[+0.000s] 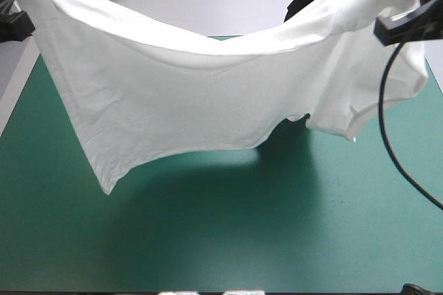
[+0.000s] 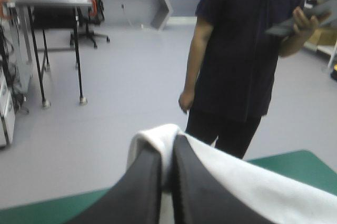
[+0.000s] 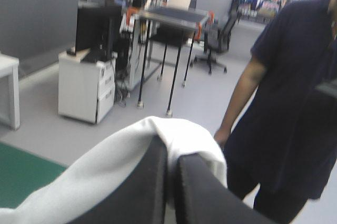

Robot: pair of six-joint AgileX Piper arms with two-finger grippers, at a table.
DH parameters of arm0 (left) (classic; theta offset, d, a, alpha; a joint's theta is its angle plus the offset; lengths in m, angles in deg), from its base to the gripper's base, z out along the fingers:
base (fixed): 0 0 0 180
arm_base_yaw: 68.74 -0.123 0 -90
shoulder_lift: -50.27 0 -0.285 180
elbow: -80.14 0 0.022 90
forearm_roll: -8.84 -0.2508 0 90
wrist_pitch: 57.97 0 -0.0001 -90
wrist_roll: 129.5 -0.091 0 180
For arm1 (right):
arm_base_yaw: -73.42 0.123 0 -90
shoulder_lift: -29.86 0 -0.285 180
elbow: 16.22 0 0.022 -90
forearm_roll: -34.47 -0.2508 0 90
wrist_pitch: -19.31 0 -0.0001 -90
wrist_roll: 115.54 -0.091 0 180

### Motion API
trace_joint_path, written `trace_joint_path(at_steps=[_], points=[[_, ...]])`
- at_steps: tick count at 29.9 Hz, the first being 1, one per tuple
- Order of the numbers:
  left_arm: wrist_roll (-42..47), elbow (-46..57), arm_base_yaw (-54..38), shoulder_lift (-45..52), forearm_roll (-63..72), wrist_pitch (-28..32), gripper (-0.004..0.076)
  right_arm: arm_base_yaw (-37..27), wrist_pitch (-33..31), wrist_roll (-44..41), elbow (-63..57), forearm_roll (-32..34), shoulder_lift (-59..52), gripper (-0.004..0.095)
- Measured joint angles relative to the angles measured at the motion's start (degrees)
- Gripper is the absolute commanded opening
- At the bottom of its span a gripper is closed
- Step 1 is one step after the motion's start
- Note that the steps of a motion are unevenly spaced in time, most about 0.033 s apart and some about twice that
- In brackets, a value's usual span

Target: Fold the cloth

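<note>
Both claws grip for you: left gripper (image 2: pixel 167 149) and right gripper (image 3: pixel 171 153) clamp the T-shirt (image 1: pixel 208 94), hanging spread above the table (image 1: pixel 208 246).

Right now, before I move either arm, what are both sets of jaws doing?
Left gripper: jaws shut on the T-shirt, holding it raised.
Right gripper: jaws shut on the T-shirt, holding it raised.

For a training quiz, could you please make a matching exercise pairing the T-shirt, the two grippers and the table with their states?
1 T-shirt
2 left gripper
3 right gripper
4 table

a teal-green, shadowed
b shut on the T-shirt, above the table's right side
c white, hanging in the air, sagging mid-span
d shut on the T-shirt, above the table's left side

Pairs: 1-c, 2-d, 3-b, 4-a
</note>
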Motion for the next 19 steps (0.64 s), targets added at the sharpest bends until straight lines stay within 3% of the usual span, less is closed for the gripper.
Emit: trace_joint_path(at_steps=[4,12,16,19], points=[[0.0,-5.99,0.0,0.1,1.73,4.54,-0.0009,0.0,5.66,3.24,5.71,0.18,0.0,-0.0016],[-0.06,-14.4,0.0,1.04,4.91,9.14,-0.0009,0.0,9.72,8.16,14.83,0.19,0.46,-0.0017],[-0.12,-15.41,0.0,1.34,4.84,8.73,-0.0009,0.0,8.33,8.66,15.71,0.66,0.92,-0.0017],[-0.12,-14.48,0.0,0.58,4.77,6.08,-0.0009,0.0,2.89,8.25,15.71,3.09,2.42,-0.0017]])
